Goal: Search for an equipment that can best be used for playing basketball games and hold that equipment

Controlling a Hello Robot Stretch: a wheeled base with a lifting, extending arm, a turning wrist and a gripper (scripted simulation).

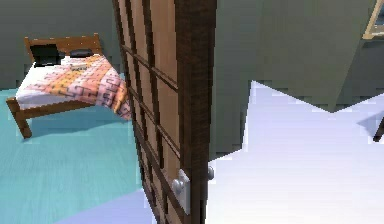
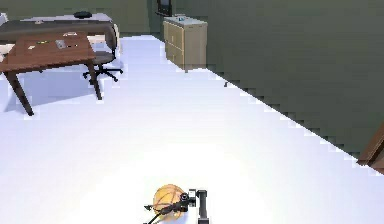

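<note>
**Orange ball at the end effector, wooden door ahead**

In the arm side view, a round orange basketball (image 2: 167, 195) with dark seam lines sits at the bottom edge, just left of the middle. It is right at the far end of the end effector (image 2: 158, 207), whose thin dark fingers reach across the ball's lower part. The pale, smooth floor (image 2: 200, 130) lies behind both, so I cannot tell whether the end effector holds the ball or only meets it. How the fingers are set cannot be told either. The dark square arm (image 2: 204, 210) rises just beside them.

Farther out stands a brown wooden tabletop (image 2: 50, 52) on dark brown legs, with small flat items on it. A dark wheeled office chair (image 2: 103, 48) is tucked at its far side. A light wooden cabinet (image 2: 186, 42) with drawer fronts stands against the dark green wall.

In the forward view, a dark brown panelled door (image 1: 165, 110) stands edge-on, with a silvery metal handle (image 1: 180, 187) low down. To its left, a wooden-framed bed (image 1: 25, 112) carries a checked orange-and-pink quilt (image 1: 80, 82) that drapes over its side, on a teal floor (image 1: 60, 170).
</note>
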